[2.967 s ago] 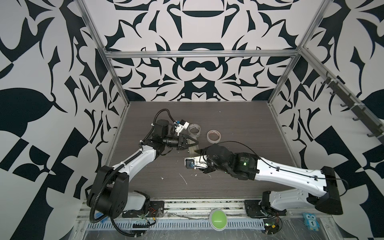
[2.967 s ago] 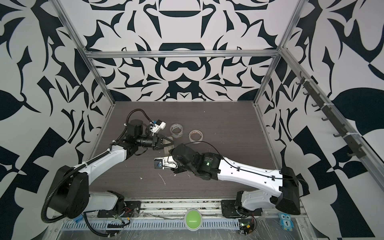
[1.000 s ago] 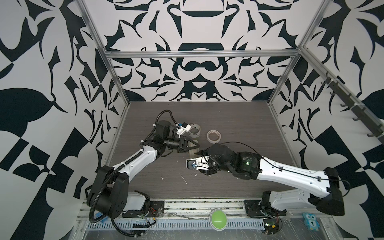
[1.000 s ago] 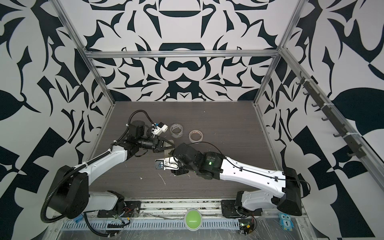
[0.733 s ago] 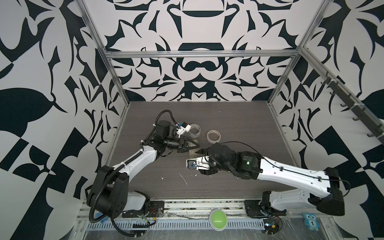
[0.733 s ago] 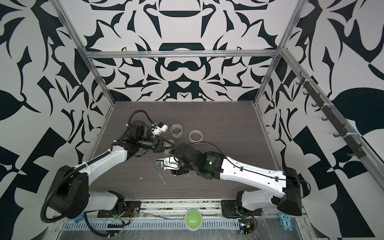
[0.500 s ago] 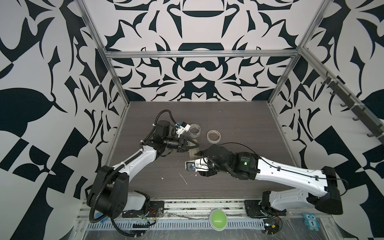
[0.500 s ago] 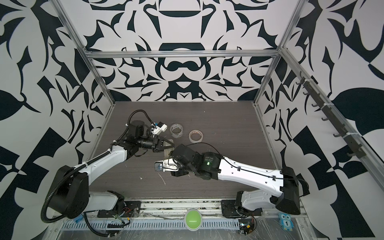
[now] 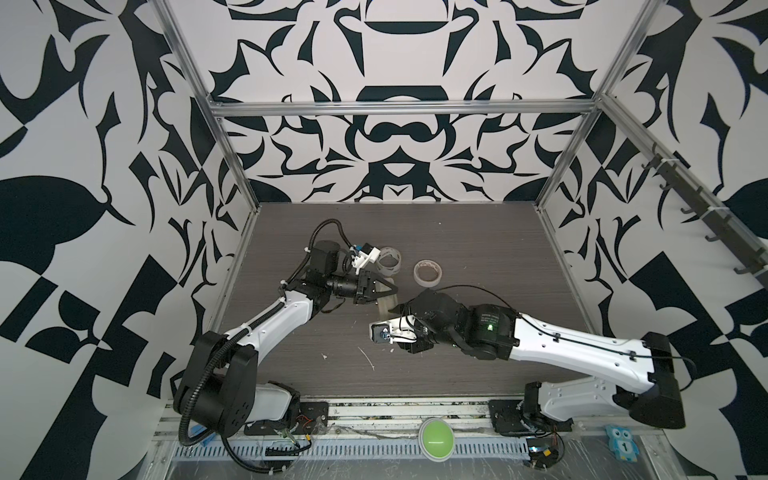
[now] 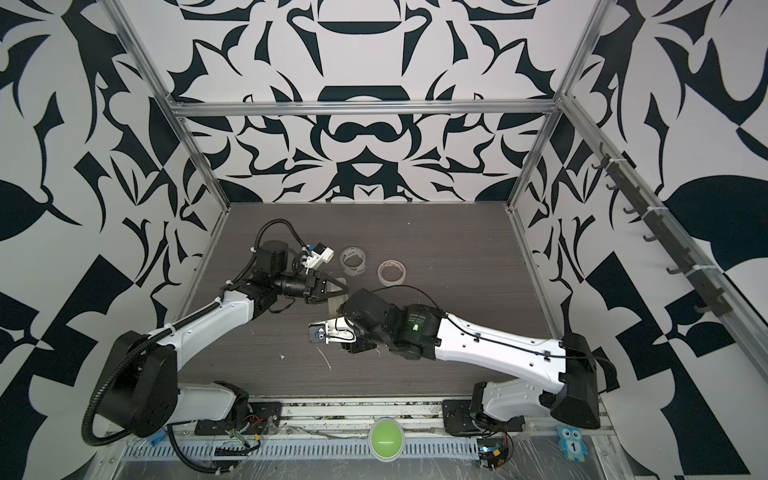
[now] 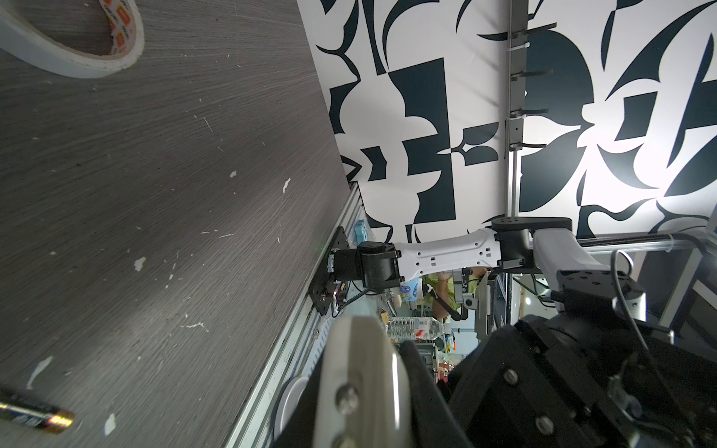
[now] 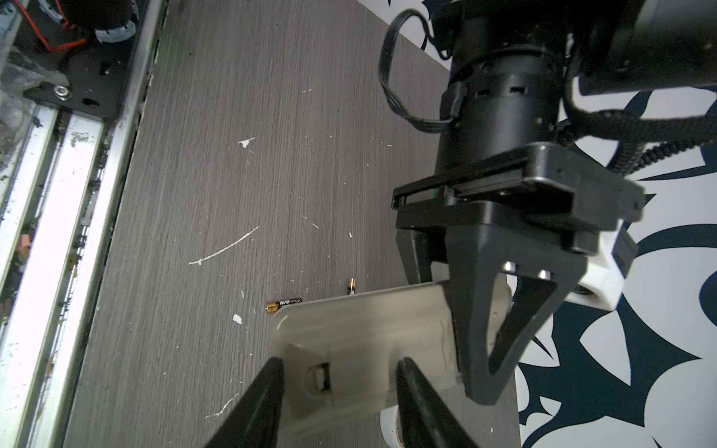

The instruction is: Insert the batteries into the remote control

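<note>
We hold the left gripper [image 12: 461, 329] clamped on one end of the remote control [image 12: 368, 326], presumably to present its back to the right gripper [image 12: 337, 362]. That gripper's jaws stand apart and empty, straddling the battery compartment [image 12: 349, 372]. The compartment is still covered. Both batteries [image 12: 283, 303] lie on the table [image 12: 232, 174] beyond the remote, clear of either gripper.

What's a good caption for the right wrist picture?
Left gripper holds the remote control while two batteries lie on the table.
</note>
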Controlling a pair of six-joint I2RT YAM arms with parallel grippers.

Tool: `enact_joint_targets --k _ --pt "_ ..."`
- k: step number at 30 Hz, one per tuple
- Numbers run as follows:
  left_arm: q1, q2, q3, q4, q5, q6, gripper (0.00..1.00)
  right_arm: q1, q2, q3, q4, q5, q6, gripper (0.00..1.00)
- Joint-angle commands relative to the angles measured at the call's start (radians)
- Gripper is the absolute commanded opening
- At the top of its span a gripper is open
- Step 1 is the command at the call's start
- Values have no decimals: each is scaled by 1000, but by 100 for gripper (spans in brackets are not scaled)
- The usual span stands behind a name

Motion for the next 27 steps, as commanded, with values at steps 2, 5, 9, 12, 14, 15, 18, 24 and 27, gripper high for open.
enact_joint_targets --k 2,5,9,12,14,15,18,24,27 --pt "-5 -22 13 3 48 -3 0 -5 -13 28 39 53 -11 49" --pt "-5 -22 13 3 48 -4 0 -4 -5 25 38 84 -15 48" --pt "-5 -23 13 3 49 -4 0 -4 4 25 30 110 -23 46" --pt "-5 -25 13 3 49 -4 0 -5 12 23 27 124 -31 46" --pt "-4 -26 13 2 48 -3 0 -3 13 22 18 121 -33 46" --pt "-5 -23 14 1 49 -4 0 -3 12 23 18 115 -33 46" --pt "-5 -24 13 2 48 -2 0 -2 11 16 17 110 -34 46" --pt "-5 -24 13 3 49 -2 0 9 9 8 10 112 -37 51" --pt "-4 -24 14 3 49 -2 0 13 5 0 9 114 -37 55"
